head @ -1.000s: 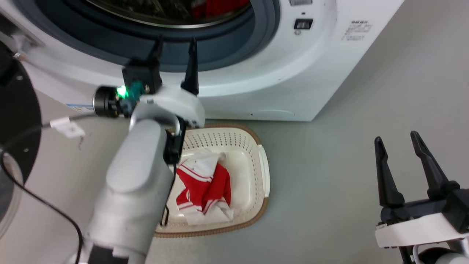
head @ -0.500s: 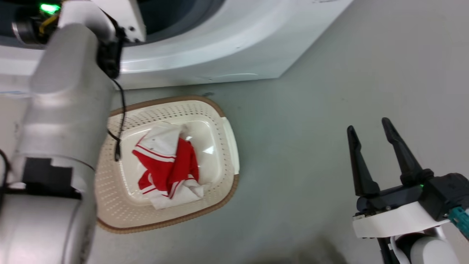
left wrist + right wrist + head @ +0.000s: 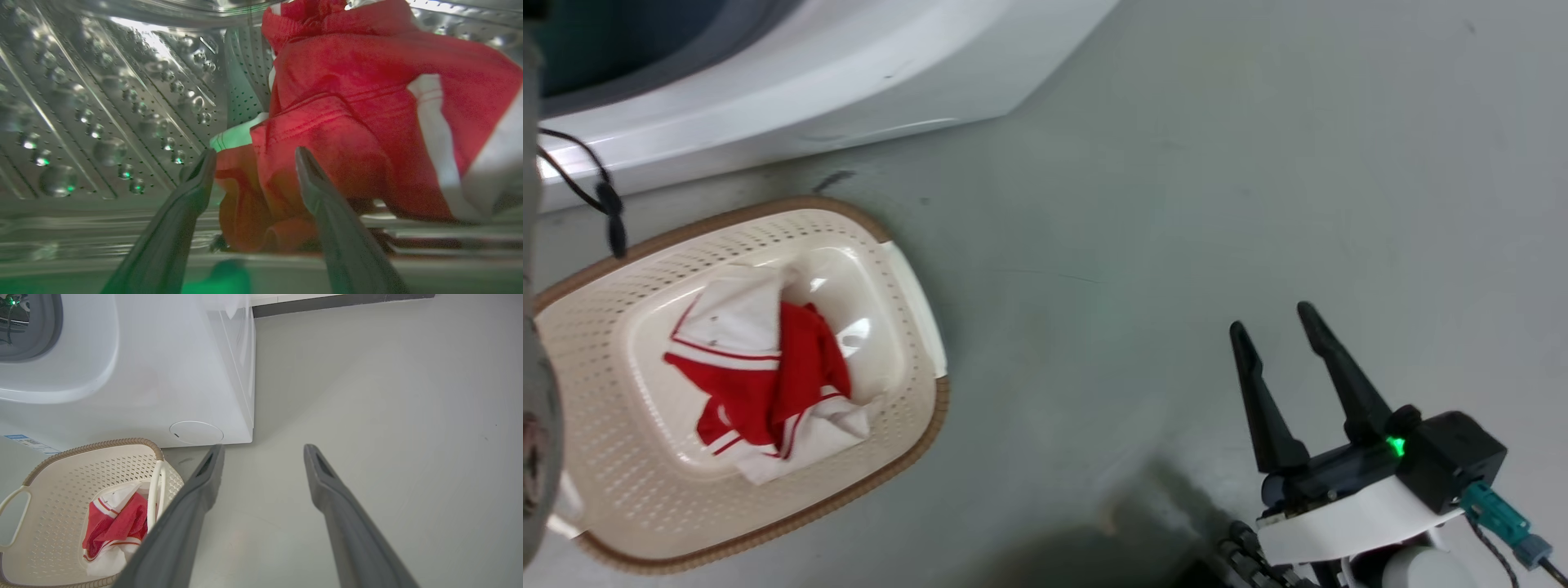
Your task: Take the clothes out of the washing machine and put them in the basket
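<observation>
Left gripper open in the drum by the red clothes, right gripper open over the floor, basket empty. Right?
Not empty: head view shows the basket holding a red and white garment. The rest stands: left gripper open in the drum by red clothes, right gripper open over the floor.

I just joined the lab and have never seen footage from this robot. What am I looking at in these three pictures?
This is a two-armed robot emptying a washing machine. The head view looks down from the robot's head. It shows the grey floor, the machine's white front and a cream basket with red-and-white clothes already in it. It also shows the right gripper, which is open and holds nothing. The left wrist view looks along the left gripper, which is inside the machine's steel drum. Its two fingers are apart, pointing at a red garment with white stripes, and have not closed on it. The right wrist view looks along the right gripper's fingers towards the machine and the basket.
</observation>
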